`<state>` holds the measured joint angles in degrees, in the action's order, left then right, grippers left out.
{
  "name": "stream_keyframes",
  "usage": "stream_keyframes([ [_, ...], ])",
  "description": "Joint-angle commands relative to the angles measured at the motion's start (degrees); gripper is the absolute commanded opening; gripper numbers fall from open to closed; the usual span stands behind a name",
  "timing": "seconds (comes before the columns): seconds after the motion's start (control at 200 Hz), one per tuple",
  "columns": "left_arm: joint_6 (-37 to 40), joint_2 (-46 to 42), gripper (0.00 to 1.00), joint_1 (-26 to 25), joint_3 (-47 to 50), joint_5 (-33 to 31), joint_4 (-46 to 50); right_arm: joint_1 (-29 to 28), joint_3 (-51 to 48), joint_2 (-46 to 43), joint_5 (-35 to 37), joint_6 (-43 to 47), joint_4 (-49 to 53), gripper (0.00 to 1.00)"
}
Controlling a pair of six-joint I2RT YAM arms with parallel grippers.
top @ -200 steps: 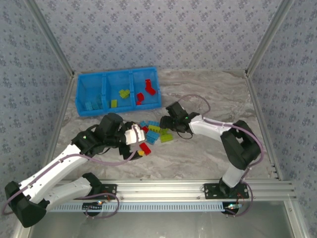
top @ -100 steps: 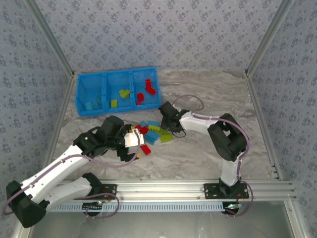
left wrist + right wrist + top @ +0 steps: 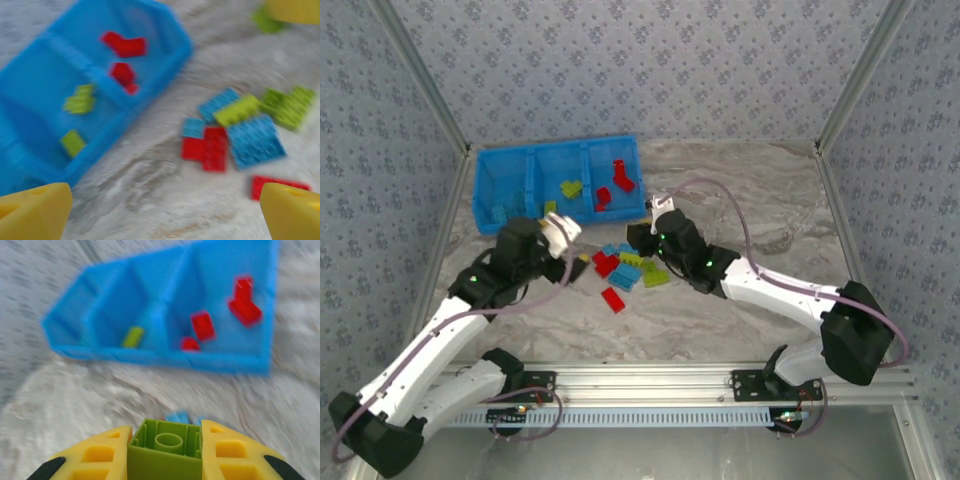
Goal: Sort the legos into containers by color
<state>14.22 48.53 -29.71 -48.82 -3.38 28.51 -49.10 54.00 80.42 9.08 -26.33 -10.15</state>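
Right gripper (image 3: pixel 166 434) clenched on a lime green lego (image 3: pixel 161 462); left gripper (image 3: pixel 162 215) spread wide, holding nothing.

The lime green lego sits tight between the right gripper's yellow fingers (image 3: pixel 100 457), its hollow underside toward the wrist camera. Just ahead of the left gripper's open jaws, loose legos (image 3: pixel 235 132) in red, light blue and lime lie clustered on the marbled table (image 3: pixel 150 180). Farther ahead of both grippers stands the blue tray (image 3: pixel 150 357). It has red legos (image 3: pixel 245 302) in the compartment ahead-right of the right gripper, lime legos (image 3: pixel 80 97) in the middle one and light blue legos (image 3: pixel 500 212) in the left one.
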Motion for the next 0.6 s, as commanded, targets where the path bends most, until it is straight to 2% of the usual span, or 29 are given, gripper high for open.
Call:
stream_keyframes([
  [0.0,-10.6,-2.9,0.95,6.9,-1.8,2.8,-5.1,3.4,4.3,4.6,-10.1,8.5,-7.2,0.19],
  [0.095,-11.6,-2.6,0.96,10.8,-1.9,6.4,-4.3,3.5,9.9,10.3,-14.4,10.7,-6.6,0.19],
  [0.27,-10.8,-0.6,0.95,11.0,-3.6,7.2,-1.3,3.0,26.7,24.4,-15.9,13.1,-0.3,0.19],
  [0.425,-11.1,-2.8,0.95,11.3,-2.4,2.1,-2.4,1.8,40.8,37.4,-11.0,19.6,5.6,0.19],
  [0.54,-11.0,-5.4,0.95,11.5,-0.9,0.9,-4.2,1.8,53.1,46.7,-7.1,24.3,12.6,0.19],
  [0.595,-10.9,-6.0,0.95,11.9,-0.2,0.7,-4.9,2.0,59.2,51.1,-7.3,26.0,16.6,0.22],
])
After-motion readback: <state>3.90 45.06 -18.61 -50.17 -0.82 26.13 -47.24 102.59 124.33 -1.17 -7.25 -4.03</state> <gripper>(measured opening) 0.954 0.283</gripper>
